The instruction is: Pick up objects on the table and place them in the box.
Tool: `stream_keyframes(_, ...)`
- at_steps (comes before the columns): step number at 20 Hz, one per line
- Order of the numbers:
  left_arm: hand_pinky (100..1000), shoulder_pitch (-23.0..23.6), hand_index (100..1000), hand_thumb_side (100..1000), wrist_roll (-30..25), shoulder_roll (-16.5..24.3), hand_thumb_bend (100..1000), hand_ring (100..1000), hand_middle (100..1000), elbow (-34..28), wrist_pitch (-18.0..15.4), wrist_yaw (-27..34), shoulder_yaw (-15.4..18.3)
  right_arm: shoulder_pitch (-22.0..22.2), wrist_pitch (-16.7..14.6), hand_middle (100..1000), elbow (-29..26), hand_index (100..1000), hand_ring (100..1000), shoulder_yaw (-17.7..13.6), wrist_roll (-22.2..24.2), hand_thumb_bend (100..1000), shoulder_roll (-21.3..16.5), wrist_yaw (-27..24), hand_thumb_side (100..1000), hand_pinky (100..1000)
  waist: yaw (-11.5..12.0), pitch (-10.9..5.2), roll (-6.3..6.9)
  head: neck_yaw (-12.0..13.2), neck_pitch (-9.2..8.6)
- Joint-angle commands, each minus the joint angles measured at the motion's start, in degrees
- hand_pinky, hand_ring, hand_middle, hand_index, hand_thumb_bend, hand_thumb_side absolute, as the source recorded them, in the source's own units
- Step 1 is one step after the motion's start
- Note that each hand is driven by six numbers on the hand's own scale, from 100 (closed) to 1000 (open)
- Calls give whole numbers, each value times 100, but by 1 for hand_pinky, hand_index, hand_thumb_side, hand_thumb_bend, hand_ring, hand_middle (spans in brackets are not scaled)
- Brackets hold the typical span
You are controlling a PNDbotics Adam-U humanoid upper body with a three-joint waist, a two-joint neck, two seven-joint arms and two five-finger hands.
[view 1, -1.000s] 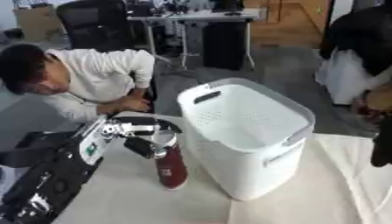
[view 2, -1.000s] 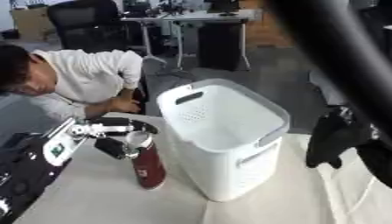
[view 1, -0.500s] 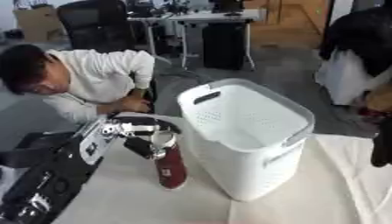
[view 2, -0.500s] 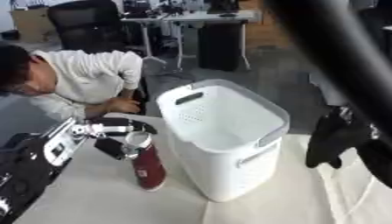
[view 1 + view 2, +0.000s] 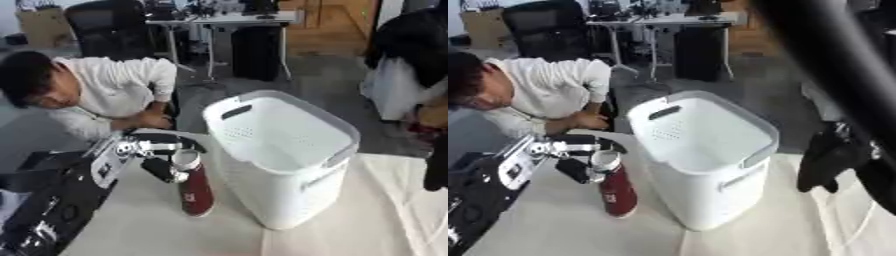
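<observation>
A red bottle (image 5: 198, 194) with a pale top stands tilted on the table, just left of the tall white basket (image 5: 302, 170). My left hand (image 5: 159, 156) reaches in from the left, its fingers open around the bottle's top. The bottle's base looks to touch the table. The basket is open at the top, and what shows of its inside holds nothing. My right hand (image 5: 826, 164) hangs beyond the basket's right side, fingers relaxed, holding nothing.
My left arm, black with silver parts (image 5: 52, 210), lies along the table's left edge. A white cloth (image 5: 385, 220) covers the table under and to the right of the basket. Bare tabletop (image 5: 149, 230) lies in front of the bottle.
</observation>
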Motion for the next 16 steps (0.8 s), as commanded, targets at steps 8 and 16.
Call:
stream_keyframes(8,436,-18,946,417,-1262,-36,198,633,871,172,-1268,63,-15,-131,-1094,466,-62,649,414,-18,1105,100,7,-4,1000,135,-1,-16,-10,36,-69)
stream_keyframes(16,384,-7,783,197,-708,-69,111,563,797,191,-1434,318,-38,-135,-1099,466,-62,649,414,-19,1100,100,4,4,1000,135,-4,-11,-13,24,-72)
